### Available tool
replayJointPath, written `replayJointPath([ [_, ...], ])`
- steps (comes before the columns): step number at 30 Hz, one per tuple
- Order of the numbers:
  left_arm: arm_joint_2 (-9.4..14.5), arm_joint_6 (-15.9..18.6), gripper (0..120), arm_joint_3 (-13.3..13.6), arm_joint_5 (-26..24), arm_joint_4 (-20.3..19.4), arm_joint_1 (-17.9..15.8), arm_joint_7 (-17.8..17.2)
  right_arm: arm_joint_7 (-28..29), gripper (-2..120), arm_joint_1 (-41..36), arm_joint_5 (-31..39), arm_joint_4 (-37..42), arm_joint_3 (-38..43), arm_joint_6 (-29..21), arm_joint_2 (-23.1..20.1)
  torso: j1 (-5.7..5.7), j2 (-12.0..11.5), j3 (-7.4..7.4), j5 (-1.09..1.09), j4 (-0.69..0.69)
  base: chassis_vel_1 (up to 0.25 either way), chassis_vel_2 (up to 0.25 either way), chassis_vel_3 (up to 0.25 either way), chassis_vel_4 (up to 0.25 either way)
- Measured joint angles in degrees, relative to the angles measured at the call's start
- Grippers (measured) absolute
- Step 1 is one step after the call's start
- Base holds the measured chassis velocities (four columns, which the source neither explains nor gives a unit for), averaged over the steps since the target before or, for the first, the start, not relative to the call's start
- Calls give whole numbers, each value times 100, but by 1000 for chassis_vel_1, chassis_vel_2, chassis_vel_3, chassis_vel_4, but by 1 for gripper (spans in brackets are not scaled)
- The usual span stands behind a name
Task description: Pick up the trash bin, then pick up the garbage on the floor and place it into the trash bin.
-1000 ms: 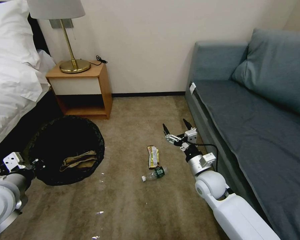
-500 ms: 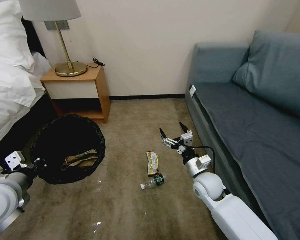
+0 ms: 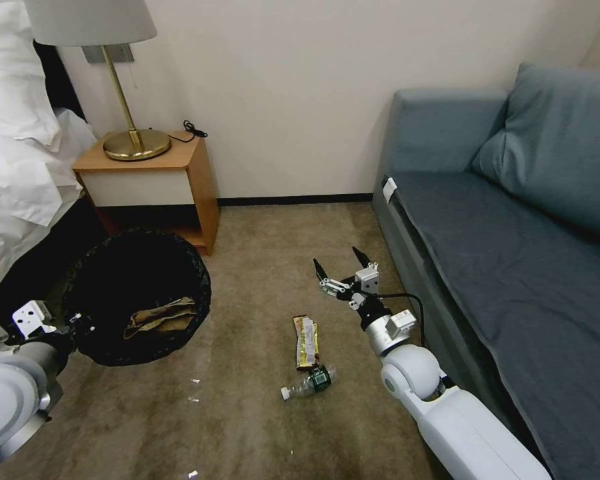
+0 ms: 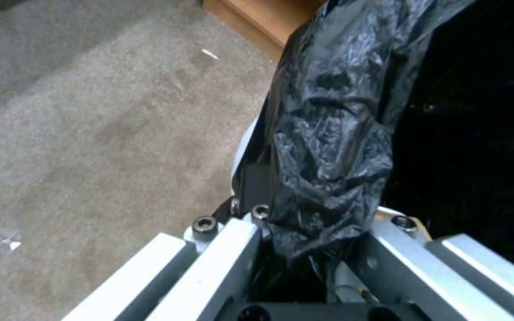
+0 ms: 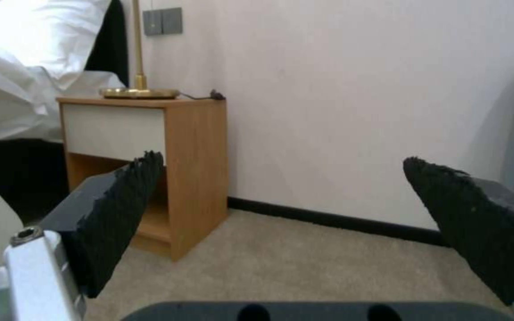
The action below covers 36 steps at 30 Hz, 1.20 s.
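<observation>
Litter left: crinkly yellow-brown snack wrapper (image 3: 306, 341), small clear green-labelled bottle (image 3: 308, 383).
Both look light; the bottle may roll, so grasp mid-body. Right hand (image 3: 340, 267) gapes empty; left hand (image 4: 304, 232) clamps the black-lined white plastic bin (image 3: 137, 293) at its rim.

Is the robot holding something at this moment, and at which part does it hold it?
The left gripper is shut on the trash bin, pinching its rim over the black bag liner. The right gripper is open and holds nothing.

left hand (image 4: 304, 232) — clamped on trash bin (image 4: 334, 133) rim
</observation>
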Motion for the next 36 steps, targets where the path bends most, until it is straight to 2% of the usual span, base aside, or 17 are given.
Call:
replayJointPath([
  [9,13,-7,1,8,-9,15,-41,-2,-77,100,95,-57,-6,-142,111,-43,0,0,0,-1,1,-65,74,67,-76],
  [18,23,-8,1,-20,-26,-6,-27,-3,-31,100,197,10,-210,-250,17,18,0,0,-1,0,1,0,0,0,0],
  [21,11,-7,1,-22,-14,-20,-12,-3,-66,100,197,-33,-220,-247,47,-21,0,0,-1,-1,0,0,0,0,0],
  [24,-17,-7,1,-10,20,-62,-10,-2,-191,100,207,-157,-210,-263,214,-241,0,0,-1,1,2,0,0,0,0],
  [26,-37,-7,1,2,38,-105,-6,2,-595,100,273,-225,-179,-294,241,-569,0,0,0,0,-3,0,0,0,0],
  [27,-37,-7,1,2,38,-105,-6,2,-595,100,273,-225,-179,-294,241,-569,0,0,0,0,-3,0,0,0,0],
  [29,-37,-2,1,7,56,-150,-1,19,-1484,100,611,-303,-378,-502,254,-1009,0,0,-1,2,-2,0,0,0,0],
  [30,-37,-2,1,7,56,-150,-1,19,-1484,100,611,-303,-378,-502,254,-1009,0,0,-1,2,-2,0,0,0,0],
  [32,-33,5,1,10,68,-187,-15,22,-2335,100,1174,-533,-748,-851,241,-1359,0,0,-1,0,2,0,0,0,0],
  [33,-33,5,1,10,68,-187,-15,22,-2335,100,1174,-533,-748,-851,241,-1359,0,0,-1,0,2,0,0,0,0],
  [35,-36,14,1,47,79,-199,-82,22,-3078,100,1899,-1056,-1346,-1434,379,-1549,0,0,0,0,1,0,0,0,0],
  [36,-36,14,1,47,79,-199,-82,22,-3078,100,1899,-1056,-1346,-1434,379,-1549,0,0,0,0,1,0,0,0,0],
])
